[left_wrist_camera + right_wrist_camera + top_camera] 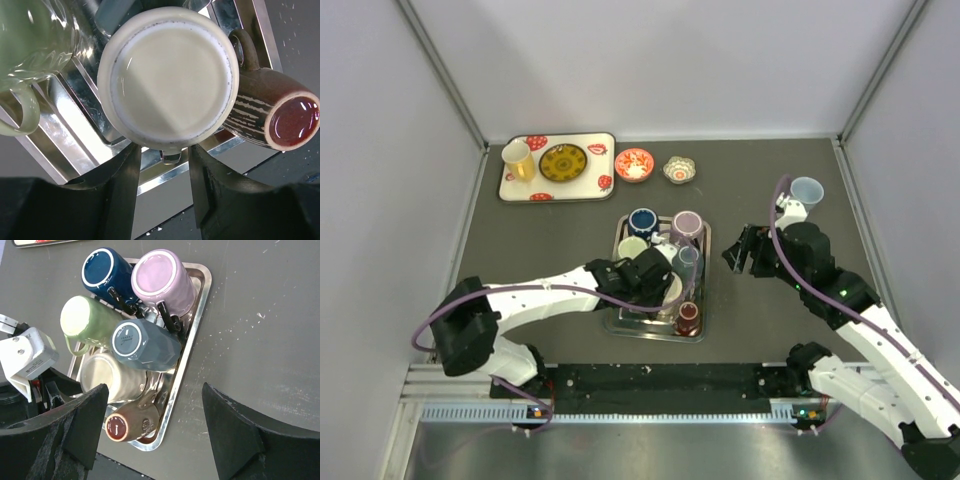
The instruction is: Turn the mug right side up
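A cream mug (pixel 170 75) stands bottom up in the metal tray (pixel 75 150), among several other overturned mugs. Its small handle (pixel 172 156) points toward my left gripper (pixel 162 150), whose two fingers stand on either side of that handle with a narrow gap on each side, so it is open. From above, the left gripper (pixel 655 280) covers most of the cream mug (pixel 672 290). My right gripper (pixel 738 250) hangs open over bare table, right of the tray. The right wrist view shows the cream mug (pixel 107 375) between the green and brown mugs.
A brown striped mug (pixel 270 112) stands bottom up beside the cream one, and a green mug (pixel 30 45) sits on its other side. Navy (pixel 102 270), pink (pixel 162 280) and grey-blue (pixel 142 345) mugs fill the tray's far part. A light blue cup (pixel 807 190) stands upright at the right; a patterned tray (pixel 558 167) is at the back left.
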You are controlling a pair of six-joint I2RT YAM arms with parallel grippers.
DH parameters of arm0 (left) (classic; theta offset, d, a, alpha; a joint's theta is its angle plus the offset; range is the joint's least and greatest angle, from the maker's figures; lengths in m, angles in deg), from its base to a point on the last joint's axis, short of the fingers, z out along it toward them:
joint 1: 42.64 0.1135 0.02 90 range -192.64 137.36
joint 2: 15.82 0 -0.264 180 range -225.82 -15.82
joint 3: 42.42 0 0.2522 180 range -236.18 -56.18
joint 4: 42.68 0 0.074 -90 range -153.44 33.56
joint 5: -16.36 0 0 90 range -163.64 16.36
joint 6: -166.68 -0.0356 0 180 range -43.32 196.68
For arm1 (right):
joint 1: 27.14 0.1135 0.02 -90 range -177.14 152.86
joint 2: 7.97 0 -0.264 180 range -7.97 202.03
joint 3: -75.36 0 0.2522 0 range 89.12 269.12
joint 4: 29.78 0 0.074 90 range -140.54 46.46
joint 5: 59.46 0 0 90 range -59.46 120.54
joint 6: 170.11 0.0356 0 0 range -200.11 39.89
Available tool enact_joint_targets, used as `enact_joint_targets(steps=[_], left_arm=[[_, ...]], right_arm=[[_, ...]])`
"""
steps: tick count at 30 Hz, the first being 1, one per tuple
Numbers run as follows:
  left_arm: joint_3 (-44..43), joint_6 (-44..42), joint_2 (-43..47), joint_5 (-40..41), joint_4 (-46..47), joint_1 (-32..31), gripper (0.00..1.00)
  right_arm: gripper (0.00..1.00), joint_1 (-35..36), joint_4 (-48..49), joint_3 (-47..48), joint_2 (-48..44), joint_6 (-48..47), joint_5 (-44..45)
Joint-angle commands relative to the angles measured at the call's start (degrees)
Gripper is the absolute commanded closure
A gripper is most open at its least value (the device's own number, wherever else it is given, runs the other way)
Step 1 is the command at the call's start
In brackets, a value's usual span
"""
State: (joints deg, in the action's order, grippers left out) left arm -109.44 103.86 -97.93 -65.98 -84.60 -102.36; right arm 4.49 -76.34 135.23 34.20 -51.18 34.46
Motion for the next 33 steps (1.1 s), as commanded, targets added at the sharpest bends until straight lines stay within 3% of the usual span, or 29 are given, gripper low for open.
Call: enact_joint_targets(steps=[1,10,15,20,23,33], left_arm=[[-2.56,-1.78,-1.83,1.57,0.56,-0.22,0.55],[-2.64,-2.74,-3.15,0.34,0.92,-0.22,0.65],[-2.29,-3.18,-3.06,-0.19,0.92,-0.22,0.79],[-1.77,-3.54,-3.76,-0.28,1.09,-0.22,0.81],[-1.59,-3.62,-3.59,-0.37,1.18,-0.22,0.99],[-2.9,-4.41,12.04,1.83,-4.62,-1.89,1.0]], right_arm=[[0.24,0.53,0.72,0.56,-0.25,-0.19,-0.76],[0.24,0.53,0.63,-0.05,-0.51,0.43,-0.58],[0.25,0.53,0.63,-0.4,-0.51,0.69,-1.02],[0.25,0.53,0.54,-0.75,-1.13,1.22,-1.46],[0.25,0.44,0.54,-1.2,-1.65,1.57,-1.46],[0.26,0.53,0.45,0.12,-1.74,1.92,-3.13]])
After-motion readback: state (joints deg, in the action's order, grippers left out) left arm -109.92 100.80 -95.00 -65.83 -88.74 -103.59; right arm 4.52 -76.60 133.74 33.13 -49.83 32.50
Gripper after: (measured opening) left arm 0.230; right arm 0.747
